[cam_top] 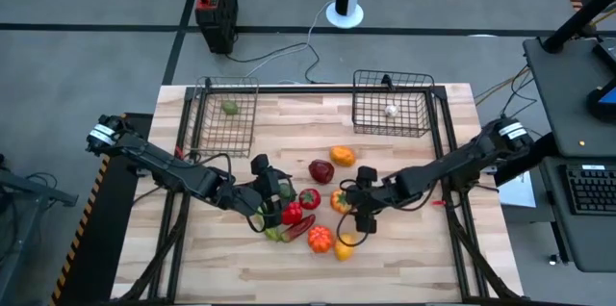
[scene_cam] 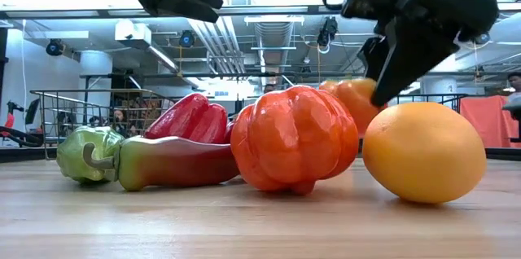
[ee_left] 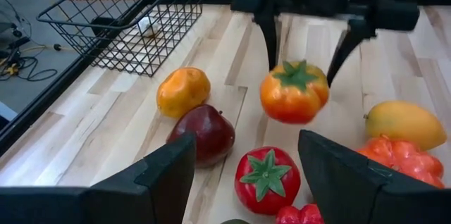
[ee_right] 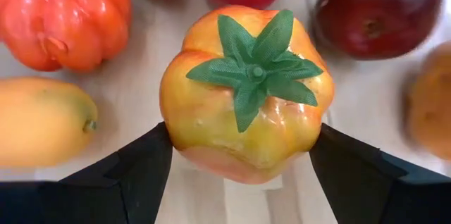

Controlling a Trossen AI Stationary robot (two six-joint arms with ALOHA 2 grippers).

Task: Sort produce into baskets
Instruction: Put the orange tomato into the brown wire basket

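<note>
Slipping risk: orange-yellow tomato [ee_right: 246, 94] grasped by right gripper [ee_right: 239, 160] on rounded sides only, lifted off the surface; red tomato [ee_left: 267, 179] beside it may be struck. Left gripper [ee_left: 243, 171] released nearby.

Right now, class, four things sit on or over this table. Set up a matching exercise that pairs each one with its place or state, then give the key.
Things:
1. orange-yellow tomato
2. small white piece
3. green piece
4. left gripper

Places or states:
A. alone in the basket on the left arm's side
B. open, over the red produce
C. between the right gripper's fingers
D. alone in the basket on the right arm's side

Pairs: 1-C, 2-D, 3-A, 4-B
</note>
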